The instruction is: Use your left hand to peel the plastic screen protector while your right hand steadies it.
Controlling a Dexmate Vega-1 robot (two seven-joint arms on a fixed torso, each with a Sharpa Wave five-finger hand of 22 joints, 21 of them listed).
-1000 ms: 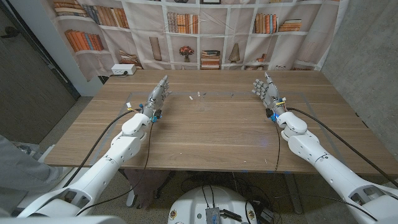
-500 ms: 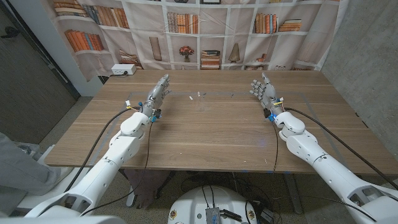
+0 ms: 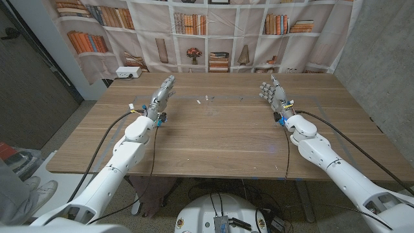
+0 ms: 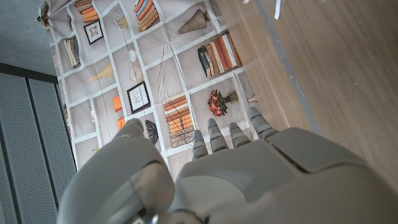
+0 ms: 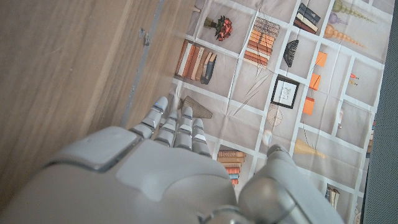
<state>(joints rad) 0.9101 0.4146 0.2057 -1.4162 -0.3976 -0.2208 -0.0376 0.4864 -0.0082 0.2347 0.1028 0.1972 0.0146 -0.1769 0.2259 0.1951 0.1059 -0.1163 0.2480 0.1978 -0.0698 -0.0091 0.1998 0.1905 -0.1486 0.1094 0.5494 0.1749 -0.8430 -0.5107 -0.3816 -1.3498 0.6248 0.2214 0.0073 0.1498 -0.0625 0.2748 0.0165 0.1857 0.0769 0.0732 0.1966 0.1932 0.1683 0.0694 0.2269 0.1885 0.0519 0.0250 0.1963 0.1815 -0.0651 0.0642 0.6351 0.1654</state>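
Observation:
My left hand (image 3: 162, 94) hovers over the far left part of the wooden table (image 3: 220, 139), fingers stretched out and apart, holding nothing. My right hand (image 3: 274, 94) stands on the far right side with its palm upright and fingers apart, also holding nothing. In the left wrist view the fingers of the left hand (image 4: 217, 180) point toward the bookshelf backdrop. In the right wrist view the right hand (image 5: 149, 174) does the same. A few small white scraps (image 3: 207, 98) lie on the table between the two hands.
A thin tape line (image 3: 240, 99) runs across the far part of the table. A white box (image 3: 128, 72) sits at the far left corner, before the printed bookshelf backdrop (image 3: 207, 39). A person's shoe (image 3: 40, 189) shows on the floor at lower left.
My left hand has edged slightly farther from me over the table, my right hand mostly to the left. The person at the lower left has stepped back, so the shoe and floor now show there.

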